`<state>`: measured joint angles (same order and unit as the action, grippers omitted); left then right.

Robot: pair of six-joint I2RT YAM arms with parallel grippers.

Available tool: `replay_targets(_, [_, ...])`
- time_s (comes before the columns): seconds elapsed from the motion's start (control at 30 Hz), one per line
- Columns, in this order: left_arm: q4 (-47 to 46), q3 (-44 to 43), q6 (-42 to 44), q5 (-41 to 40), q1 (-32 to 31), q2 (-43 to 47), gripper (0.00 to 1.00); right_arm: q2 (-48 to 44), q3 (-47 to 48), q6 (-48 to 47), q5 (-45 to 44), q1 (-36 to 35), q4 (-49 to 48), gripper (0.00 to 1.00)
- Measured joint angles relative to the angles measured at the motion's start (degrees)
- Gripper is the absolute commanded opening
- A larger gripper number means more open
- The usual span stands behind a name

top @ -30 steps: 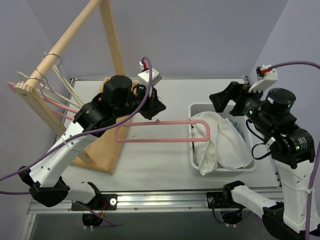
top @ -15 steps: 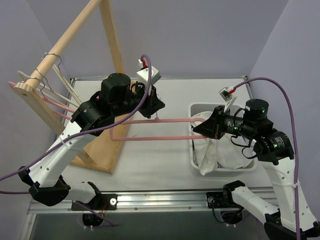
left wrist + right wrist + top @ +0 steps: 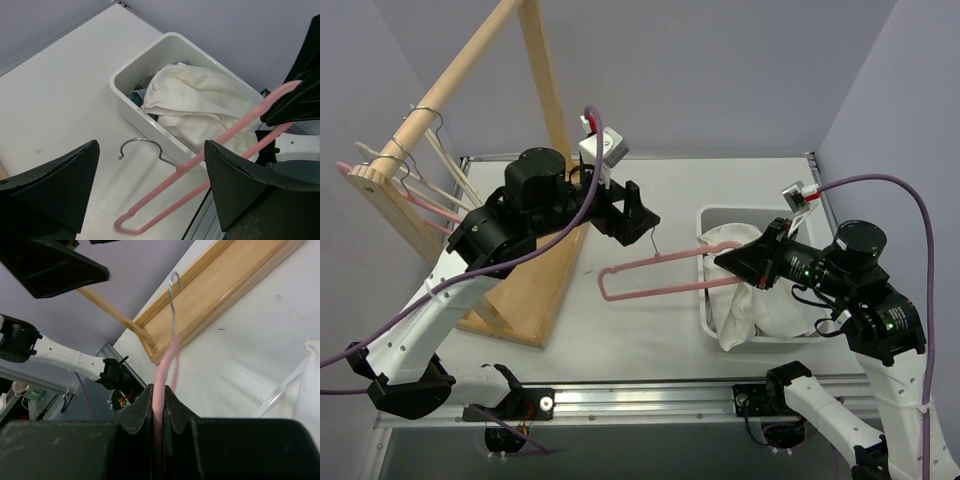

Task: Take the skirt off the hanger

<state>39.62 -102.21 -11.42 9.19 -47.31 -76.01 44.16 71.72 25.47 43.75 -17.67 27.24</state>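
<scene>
Top view takes in the bench (image 3: 650,330), wooden rack (image 3: 544,80) at its left, white tub (image 3: 710,212) of pale cloth (image 3: 770,310) at right. The pink hanger (image 3: 235,129) reaches from tub toward rack, right hand (image 3: 725,260) pinched tight on one end, as its own camera confirms. Left hand (image 3: 638,220) gapes wide, holding nothing; its camera shows the wire hook (image 3: 140,145) clearly.

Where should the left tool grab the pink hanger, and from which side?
Probably the hanger's free shoulder end, from the rack side: it juts out over the table, slim enough to pinch, while the right tool clamps the opposite end over the bin.
</scene>
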Motion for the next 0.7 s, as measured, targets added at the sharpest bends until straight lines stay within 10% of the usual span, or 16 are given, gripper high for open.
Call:
replay_targets(0.5, [-7.34,19.3,-4.15,16.39,-0.22,16.7,0.94,13.57,10.86,0.7,-6.03,-0.9,-14.32,0.0])
replay_targets(0.7, [-9.14,35.23,-8.79,26.03,-0.37,18.69,0.94,27.02,16.5,0.74,-12.98,-12.9,-27.5,0.0])
